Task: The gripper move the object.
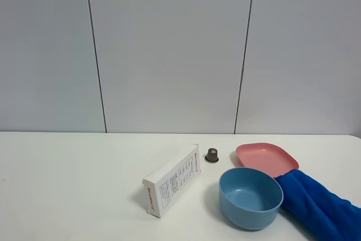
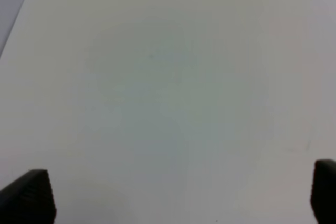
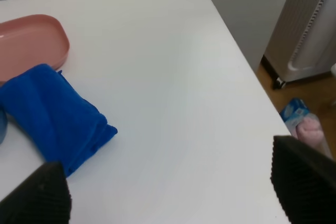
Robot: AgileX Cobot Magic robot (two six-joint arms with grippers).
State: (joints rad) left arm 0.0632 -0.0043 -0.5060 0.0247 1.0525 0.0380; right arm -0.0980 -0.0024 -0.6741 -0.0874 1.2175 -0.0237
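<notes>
Both grippers, left [image 2: 173, 195] and right [image 3: 173, 190], are hovering with jaws spread wide and empty; the folded blue towel [image 1: 321, 204] is lying beside the light-blue bowl [image 1: 250, 197].

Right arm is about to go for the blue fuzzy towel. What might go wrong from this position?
1. The folded royal-blue fuzzy towel lies against the light-blue plastic bowl and the pink plastic tray; dragging it may shove either one.
2. The towel sits toward the white table's right edge, so a sideways pull may drop it to the floor.
3. The open right gripper may pinch only the top layer, unfolding the towel.
</notes>
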